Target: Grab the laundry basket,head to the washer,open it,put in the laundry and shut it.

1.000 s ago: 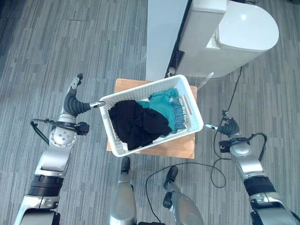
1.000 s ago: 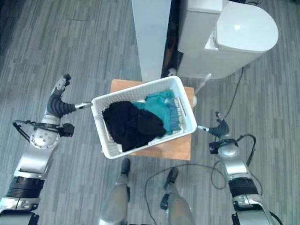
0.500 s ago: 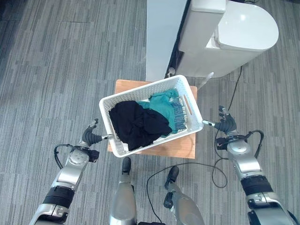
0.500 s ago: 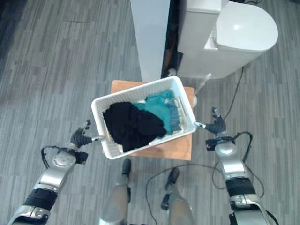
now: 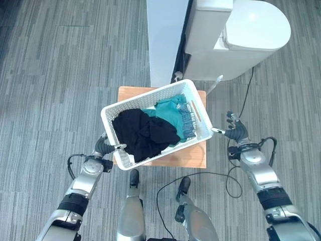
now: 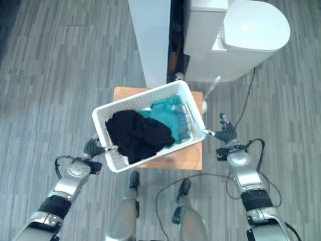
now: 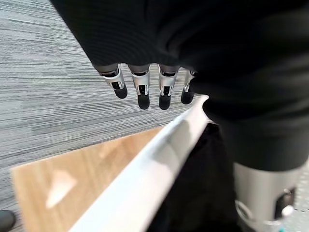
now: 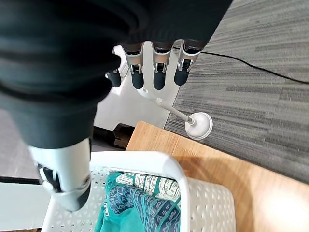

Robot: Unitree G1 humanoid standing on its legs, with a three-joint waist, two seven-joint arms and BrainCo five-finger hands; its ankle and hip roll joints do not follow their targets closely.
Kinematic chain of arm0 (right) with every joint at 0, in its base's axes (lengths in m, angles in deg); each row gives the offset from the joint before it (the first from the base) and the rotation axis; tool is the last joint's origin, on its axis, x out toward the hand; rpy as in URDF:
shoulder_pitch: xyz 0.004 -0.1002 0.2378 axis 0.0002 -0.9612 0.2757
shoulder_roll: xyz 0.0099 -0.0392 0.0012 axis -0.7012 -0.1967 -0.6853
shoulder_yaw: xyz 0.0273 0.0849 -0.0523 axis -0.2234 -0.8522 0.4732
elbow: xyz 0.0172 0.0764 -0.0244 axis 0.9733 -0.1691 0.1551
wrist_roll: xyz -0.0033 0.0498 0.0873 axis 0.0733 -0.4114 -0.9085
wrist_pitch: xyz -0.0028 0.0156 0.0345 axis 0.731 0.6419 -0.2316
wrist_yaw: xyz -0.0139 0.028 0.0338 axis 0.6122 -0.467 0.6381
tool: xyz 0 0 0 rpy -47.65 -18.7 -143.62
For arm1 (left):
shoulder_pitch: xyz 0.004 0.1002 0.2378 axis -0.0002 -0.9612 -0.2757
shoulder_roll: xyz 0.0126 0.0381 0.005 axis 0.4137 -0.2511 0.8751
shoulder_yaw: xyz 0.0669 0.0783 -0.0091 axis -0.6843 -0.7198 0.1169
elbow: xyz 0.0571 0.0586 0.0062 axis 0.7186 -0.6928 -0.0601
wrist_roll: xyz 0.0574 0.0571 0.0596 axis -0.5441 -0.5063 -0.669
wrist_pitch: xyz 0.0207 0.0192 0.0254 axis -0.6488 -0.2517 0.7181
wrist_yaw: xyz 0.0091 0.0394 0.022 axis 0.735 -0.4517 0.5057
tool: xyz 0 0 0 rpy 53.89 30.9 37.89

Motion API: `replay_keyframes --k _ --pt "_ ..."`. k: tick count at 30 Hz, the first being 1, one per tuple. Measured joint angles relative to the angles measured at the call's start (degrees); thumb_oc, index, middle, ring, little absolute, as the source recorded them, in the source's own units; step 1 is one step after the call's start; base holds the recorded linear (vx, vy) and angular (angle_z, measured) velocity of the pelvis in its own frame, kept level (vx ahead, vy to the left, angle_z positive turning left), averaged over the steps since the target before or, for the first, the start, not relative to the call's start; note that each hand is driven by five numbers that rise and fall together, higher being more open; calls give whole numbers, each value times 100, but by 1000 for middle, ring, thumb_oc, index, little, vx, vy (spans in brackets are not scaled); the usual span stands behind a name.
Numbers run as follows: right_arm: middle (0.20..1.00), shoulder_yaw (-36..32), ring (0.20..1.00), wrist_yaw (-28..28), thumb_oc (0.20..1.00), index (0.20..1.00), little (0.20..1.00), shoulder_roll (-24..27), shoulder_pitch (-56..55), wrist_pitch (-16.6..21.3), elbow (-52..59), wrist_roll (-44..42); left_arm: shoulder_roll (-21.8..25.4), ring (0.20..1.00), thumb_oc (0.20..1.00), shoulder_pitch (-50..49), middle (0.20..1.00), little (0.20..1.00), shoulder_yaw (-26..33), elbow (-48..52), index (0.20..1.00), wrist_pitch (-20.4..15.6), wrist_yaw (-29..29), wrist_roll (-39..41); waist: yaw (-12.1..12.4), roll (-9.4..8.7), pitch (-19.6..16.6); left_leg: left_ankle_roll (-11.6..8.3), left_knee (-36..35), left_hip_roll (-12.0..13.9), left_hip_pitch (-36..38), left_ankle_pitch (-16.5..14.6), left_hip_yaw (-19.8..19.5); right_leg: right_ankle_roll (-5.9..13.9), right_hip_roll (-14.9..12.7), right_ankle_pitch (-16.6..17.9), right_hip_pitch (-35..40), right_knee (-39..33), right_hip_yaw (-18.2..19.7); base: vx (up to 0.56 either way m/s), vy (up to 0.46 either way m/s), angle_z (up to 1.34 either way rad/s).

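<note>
A white laundry basket point(image 5: 199, 108) sits askew on a low wooden stool point(image 5: 193, 156). It holds black clothing point(image 5: 144, 133) and teal clothing point(image 5: 173, 111). My left hand point(image 5: 103, 146) is at the basket's near-left corner. In the left wrist view its fingers point(image 7: 142, 92) reach straight past the white rim point(image 7: 145, 179) and its thumb point(image 7: 263, 193) lies over the black cloth. My right hand point(image 5: 234, 131) is open just off the basket's right corner. Its fingers point(image 8: 157, 72) are straight, and its thumb point(image 8: 65, 179) hangs beside the rim point(image 8: 159, 162). A white toilet point(image 5: 251, 30) stands behind the stool.
A tall pale panel point(image 5: 165, 35) stands left of the toilet, with a dark gap between them. A thin white rod with a round foot point(image 8: 200, 125) rests on the carpet by the stool's far right corner. Grey striped carpet point(image 5: 55, 75) surrounds the stool.
My left arm has dropped from the basket's far-left corner to its near-left corner. The right hand has edged closer to the right corner. The camera has shifted a little.
</note>
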Motion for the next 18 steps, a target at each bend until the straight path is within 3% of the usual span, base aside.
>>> replay_keyframes --k 9,18 --pt "1000 391 1000 3 1000 1000 1000 137 768 -142 -419 398 -21 1000 1000 292 1000 1000 -151 -260 1000 12 126 19 11 -4 1 18 5 3 -99 14 -13 -5 4 24 -86 0 -9 0 0 0" --pt "1000 1148 1000 14 1000 1000 1000 117 1621 -267 -1196 610 -45 1000 1000 530 1000 1000 -574 -444 1000 10 74 665 56 -54 28 18 6 1 -133 14 -31 -5 6 24 -93 0 -59 0 4 1"
